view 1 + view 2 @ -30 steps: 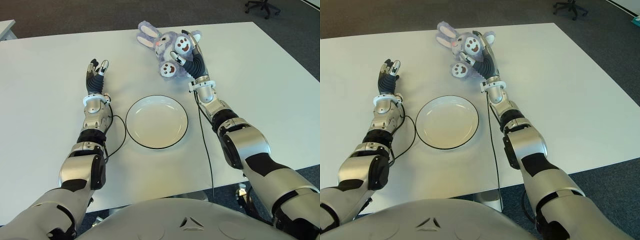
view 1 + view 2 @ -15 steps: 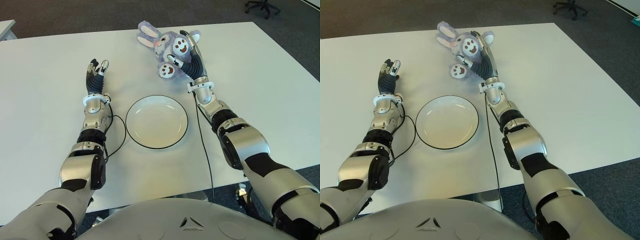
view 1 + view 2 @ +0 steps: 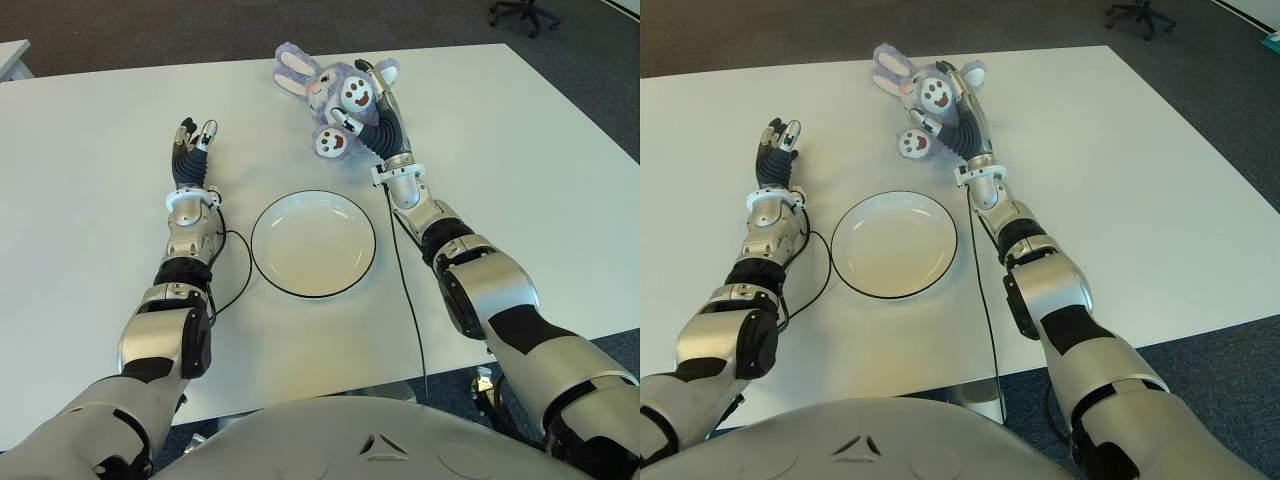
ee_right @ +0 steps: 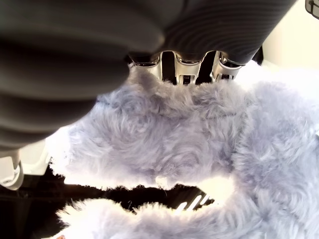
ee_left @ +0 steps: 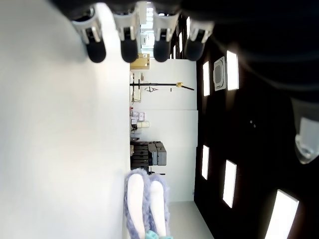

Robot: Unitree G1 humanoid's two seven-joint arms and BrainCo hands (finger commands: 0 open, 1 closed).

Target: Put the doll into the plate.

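A purple plush bunny doll (image 3: 335, 92) with white ears and white foot pads is at the far side of the white table (image 3: 520, 160). My right hand (image 3: 377, 112) is open against its body, and the right wrist view is filled with its fur (image 4: 199, 134) pressed against the fingers. The doll's feet point toward the white plate (image 3: 313, 243), which has a dark rim, holds nothing, and sits nearer to me and slightly left of the doll. My left hand (image 3: 192, 140) shows to the left of the plate, its fingers (image 5: 129, 40) straight and holding nothing.
Thin black cables run along the table from each wrist, one (image 3: 232, 262) beside the plate's left rim and one (image 3: 408, 290) to its right. An office chair (image 3: 525, 12) stands on the dark carpet beyond the far right corner.
My right hand has shifted slightly left, open against the doll, and the doll's feet have swung left. The left hand and the plate have not moved.
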